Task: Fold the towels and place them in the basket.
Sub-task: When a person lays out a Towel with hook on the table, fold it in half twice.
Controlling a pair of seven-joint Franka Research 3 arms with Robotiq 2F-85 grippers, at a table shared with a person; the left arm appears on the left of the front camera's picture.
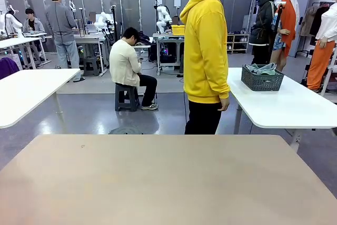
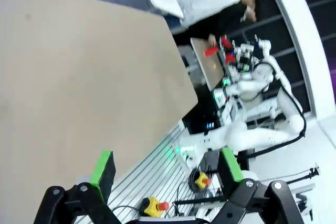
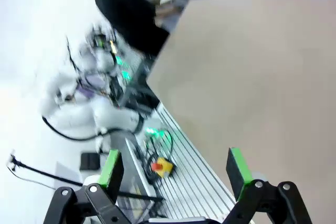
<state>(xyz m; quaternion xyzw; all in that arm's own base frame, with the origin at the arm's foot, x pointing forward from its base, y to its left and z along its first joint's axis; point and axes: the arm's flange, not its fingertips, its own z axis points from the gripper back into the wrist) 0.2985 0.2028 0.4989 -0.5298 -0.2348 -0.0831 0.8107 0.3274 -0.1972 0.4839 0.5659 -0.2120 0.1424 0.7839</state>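
Observation:
The dark lattice basket (image 1: 261,79) stands on a white side table (image 1: 295,104) at the far right. Crumpled pale and greenish towels (image 1: 261,68) stick up over its rim. In the left wrist view, my left gripper (image 2: 167,166) is open, its green pads wide apart with nothing between them, over the near edge of the beige table (image 2: 79,77). My right gripper (image 3: 175,167) is likewise open and holds nothing, hanging over the same table's edge (image 3: 252,77) in the right wrist view.
A person in a yellow hoodie (image 1: 205,46) stands at the far side of the beige table (image 1: 163,177), arms hanging down. Another white table (image 1: 26,93) stands at the far left. Below the near table edge are the robot bases and a yellow stop button (image 2: 149,206).

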